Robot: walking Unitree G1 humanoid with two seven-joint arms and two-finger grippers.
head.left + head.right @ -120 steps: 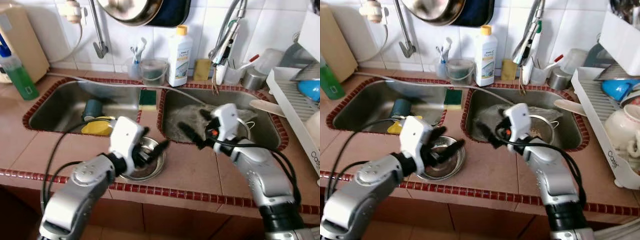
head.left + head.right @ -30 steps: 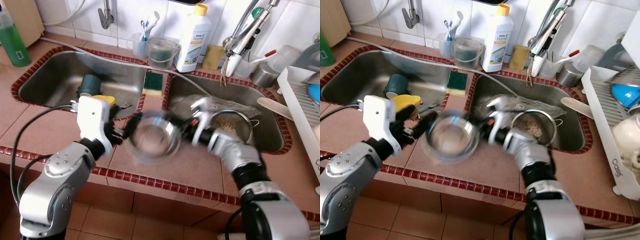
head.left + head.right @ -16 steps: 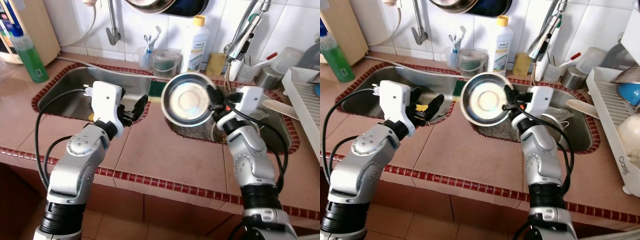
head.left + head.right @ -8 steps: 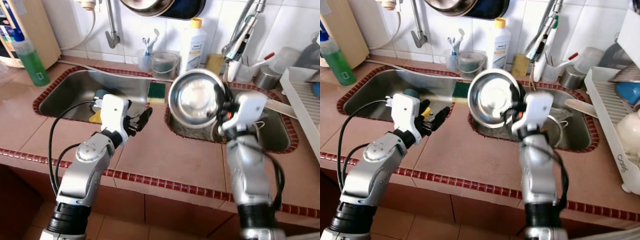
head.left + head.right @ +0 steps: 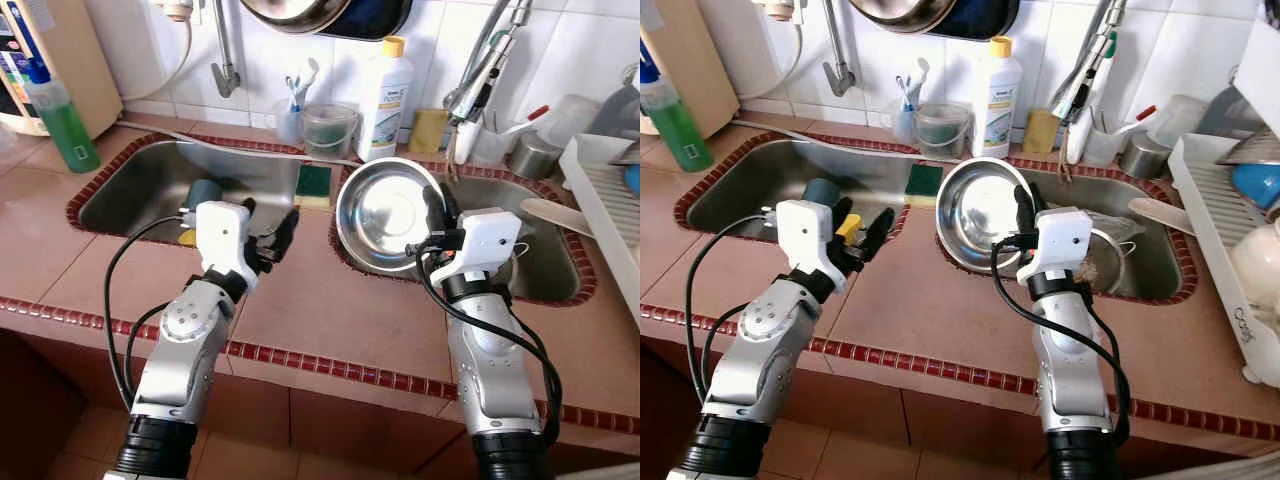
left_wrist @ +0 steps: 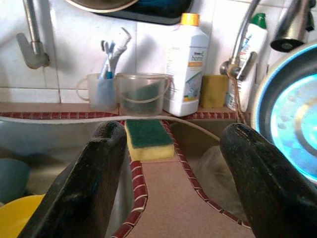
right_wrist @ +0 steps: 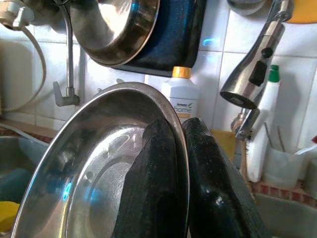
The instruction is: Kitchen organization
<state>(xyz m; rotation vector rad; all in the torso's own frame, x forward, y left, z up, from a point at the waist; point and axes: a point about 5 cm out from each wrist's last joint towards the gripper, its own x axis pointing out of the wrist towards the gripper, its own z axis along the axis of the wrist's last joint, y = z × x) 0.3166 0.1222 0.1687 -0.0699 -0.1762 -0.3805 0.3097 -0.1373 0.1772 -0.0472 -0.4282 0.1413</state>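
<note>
A round steel bowl (image 5: 383, 213) hangs tilted on edge over the left end of the right sink (image 5: 556, 283), its hollow facing me. My right gripper (image 5: 438, 203) is shut on the bowl's right rim; in the right wrist view one finger (image 7: 153, 173) lies inside the bowl (image 7: 94, 183) and the other behind it. My left gripper (image 5: 270, 232) is open and holds nothing, above the tiled counter by the left sink's (image 5: 130, 190) near right corner. In the left wrist view its fingers (image 6: 94, 173) stand wide apart, pointing at a green and yellow sponge (image 6: 147, 139).
The left sink holds a teal cup (image 5: 204, 192) and a yellow item (image 5: 188, 237). A strainer (image 5: 1095, 262) sits in the right sink. A detergent bottle (image 5: 385, 98), a tub (image 5: 327, 128) and a faucet (image 5: 485, 62) line the back wall. A white dish rack (image 5: 600, 210) stands at right, a green bottle (image 5: 62, 125) at left.
The right arm has lowered the bowl toward the right sink since half a second ago. The left gripper stays open and has drawn slightly back toward the left sink.
</note>
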